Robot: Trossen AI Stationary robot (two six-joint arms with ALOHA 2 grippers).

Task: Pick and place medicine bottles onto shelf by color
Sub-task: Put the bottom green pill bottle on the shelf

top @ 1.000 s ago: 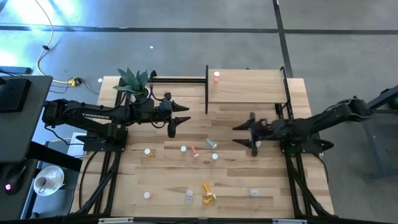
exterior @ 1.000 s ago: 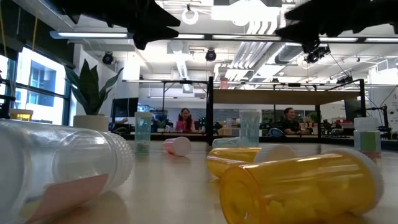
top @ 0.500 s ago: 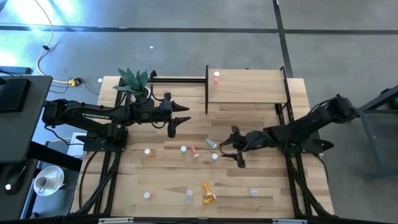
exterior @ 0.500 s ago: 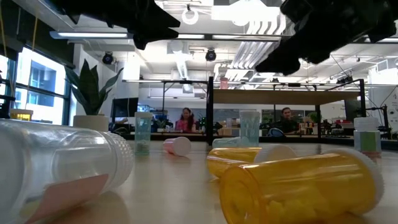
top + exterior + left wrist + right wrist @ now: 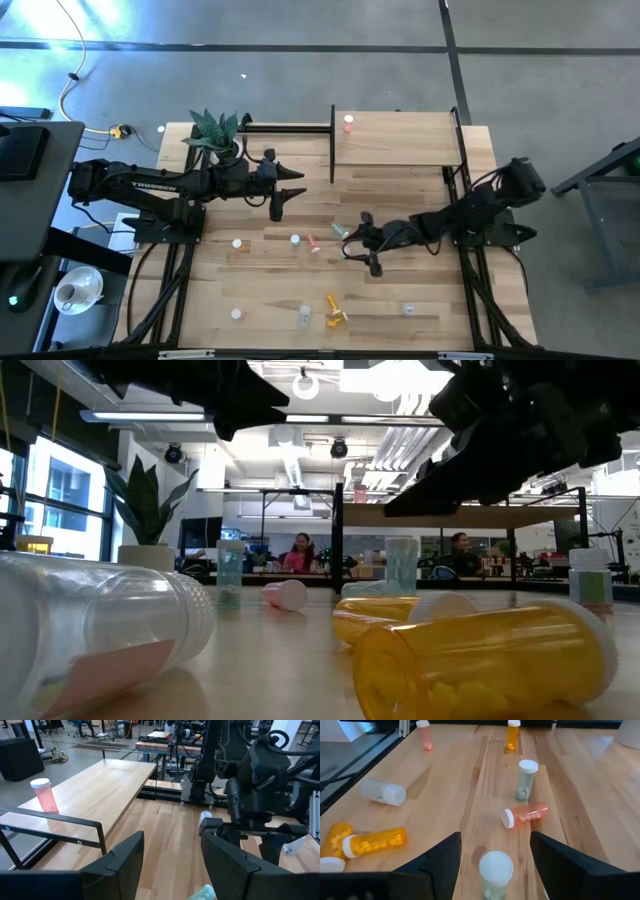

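Here the right hand (image 5: pixel 492 851) brackets an upright bottle (image 5: pixel 495 873).

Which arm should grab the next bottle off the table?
Right, probably. The right gripper is open and low over the loose bottles, with an upright bottle framed between its fingers. The left gripper hangs farther back near the plant.

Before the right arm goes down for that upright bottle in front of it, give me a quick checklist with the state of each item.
1. Right gripper open: ok.
2. Upright white-capped bottle lined up between the fingers: ok.
3. Lying pink bottle clear of the descent path: ok, it lies farther ahead.
4. Left gripper out of the way: ok, near the plant.
5. Shelf has room: ok, only one pink bottle stands there.
6. Target bottle's colour: pale, see-through.
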